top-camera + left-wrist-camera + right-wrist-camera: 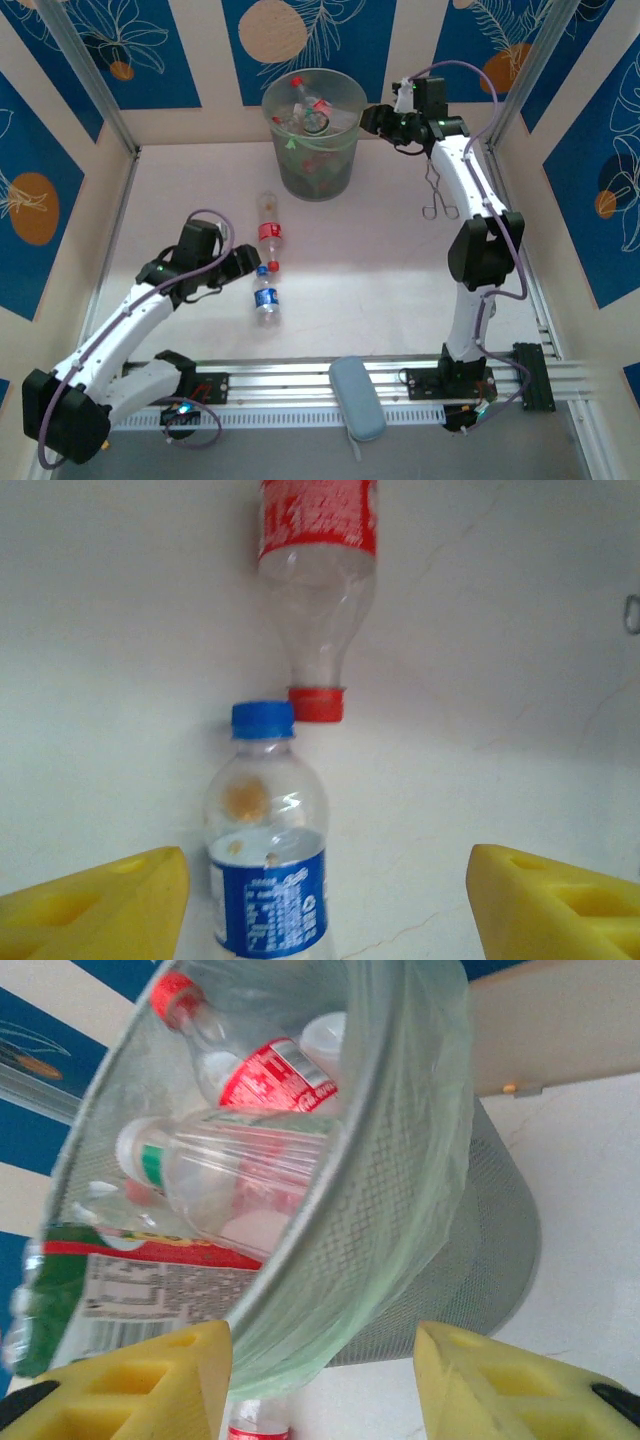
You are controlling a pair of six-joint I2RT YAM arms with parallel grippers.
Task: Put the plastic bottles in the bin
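Observation:
Two plastic bottles lie end to end on the table: a red-labelled one (270, 232) (318, 580) and a blue-labelled one (266, 298) (268, 870), their caps nearly touching. My left gripper (245, 262) (325, 910) is open just left of them, and the blue bottle lies between its yellow fingers, close to the left one. The bin (340, 160) (400, 1160) stands at the back, holding several bottles, among them a red-labelled one (270, 1075). My right gripper (372, 117) (320, 1380) hangs open and empty beside the bin's right rim.
Thin wire tongs (438, 195) lie on the table beside the right arm. A grey-blue oblong pad (357, 397) rests on the rail at the near edge. Walls close the table in at the back and on both sides.

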